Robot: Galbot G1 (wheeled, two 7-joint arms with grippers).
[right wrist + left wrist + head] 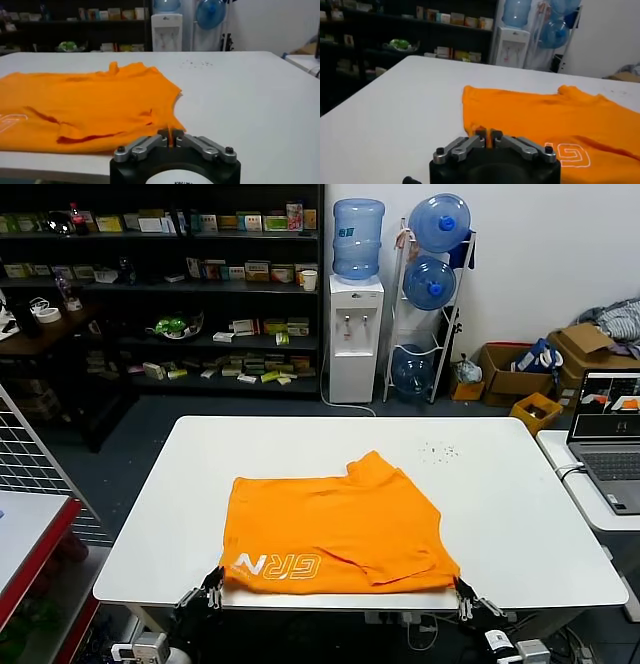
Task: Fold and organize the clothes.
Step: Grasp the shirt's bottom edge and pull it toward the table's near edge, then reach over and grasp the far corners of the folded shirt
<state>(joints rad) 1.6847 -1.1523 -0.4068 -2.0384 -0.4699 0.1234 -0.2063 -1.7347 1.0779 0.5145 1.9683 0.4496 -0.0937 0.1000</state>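
Orange short-sleeved cotton T-shirt (335,529) with white "GRN" lettering lies folded on the white desk (500,484), along its near edge. The left hand (488,136) pinches the shirt's near-left corner; the right hand (170,136) pinches its near-right corner.

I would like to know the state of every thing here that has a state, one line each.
orange T-shirt: partly folded, flat on the white table, lettering up, near edge at the table's front edge.
left gripper: at the shirt's near left corner, nipping its edge.
right gripper: at the near right corner, nipping its edge.
laptop: open, screen lit.
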